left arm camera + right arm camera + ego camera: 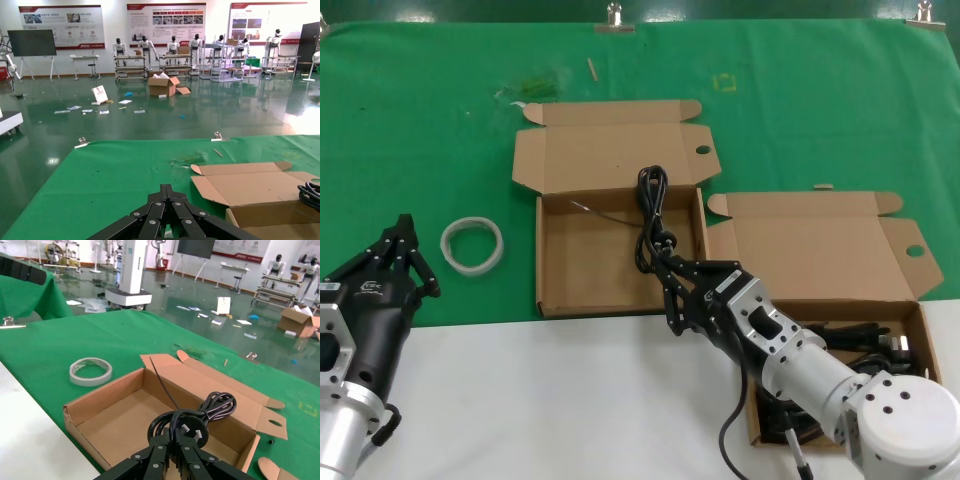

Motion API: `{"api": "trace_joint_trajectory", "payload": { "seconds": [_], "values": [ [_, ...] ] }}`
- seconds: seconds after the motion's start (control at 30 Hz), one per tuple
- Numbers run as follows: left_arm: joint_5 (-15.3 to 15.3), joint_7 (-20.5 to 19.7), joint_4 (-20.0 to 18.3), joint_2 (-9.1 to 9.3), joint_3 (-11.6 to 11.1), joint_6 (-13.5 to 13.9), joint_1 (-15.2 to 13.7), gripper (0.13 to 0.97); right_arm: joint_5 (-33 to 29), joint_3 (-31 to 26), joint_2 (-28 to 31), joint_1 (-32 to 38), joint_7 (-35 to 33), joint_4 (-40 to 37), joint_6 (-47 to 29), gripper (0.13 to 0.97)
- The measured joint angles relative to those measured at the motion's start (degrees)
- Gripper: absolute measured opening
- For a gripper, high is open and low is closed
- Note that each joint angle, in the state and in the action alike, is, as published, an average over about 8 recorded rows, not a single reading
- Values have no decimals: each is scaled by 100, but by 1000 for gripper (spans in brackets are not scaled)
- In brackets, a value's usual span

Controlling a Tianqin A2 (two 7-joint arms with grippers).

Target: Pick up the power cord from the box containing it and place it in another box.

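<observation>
While our right gripper (672, 268) clenched its fingers on the power cord (651, 215), the hank ran lengthwise over another box (582, 290), its looped end pointing away from us. Our left gripper (404, 250) hung idle over the table (440, 120); its fingers were shut.

The head view looks down from above on both cardboard boxes. The right wrist view sits low and close over the far box (150, 410), facing across the green cloth. The left wrist view, low too, probably catches that same box (255, 192).

Glossy green floor (150, 115), wall posters (165, 22), equipment racks (220, 62).
</observation>
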Motion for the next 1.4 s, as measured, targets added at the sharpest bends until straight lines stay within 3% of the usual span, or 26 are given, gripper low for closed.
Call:
{"api": "trace_joint_trajectory", "payload": {
  "seconds": [0.17,0.33,0.63,0.83,1.07,1.33,1.4],
  "values": [
    [0,0,0,0,0,0,0,140,-484,555,-195,-187,-36,-209,-441,148],
    [0,0,0,0,0,0,0,140,-839,730,-326,-190,61,-336,-620,148],
    [0,0,0,0,0,0,0,140,-1121,499,-274,-77,446,-296,-610,184],
    [0,0,0,0,0,0,0,140,-907,141,-87,53,607,-80,-385,236],
    [0,0,0,0,0,0,0,140,-116,51,531,77,675,909,198,327],
    [0,0,0,0,0,0,0,140,228,1234,1502,-715,1015,2510,476,513],
    [0,0,0,0,0,0,0,140,209,1462,1614,-881,1095,2708,453,513]
  ]
}}
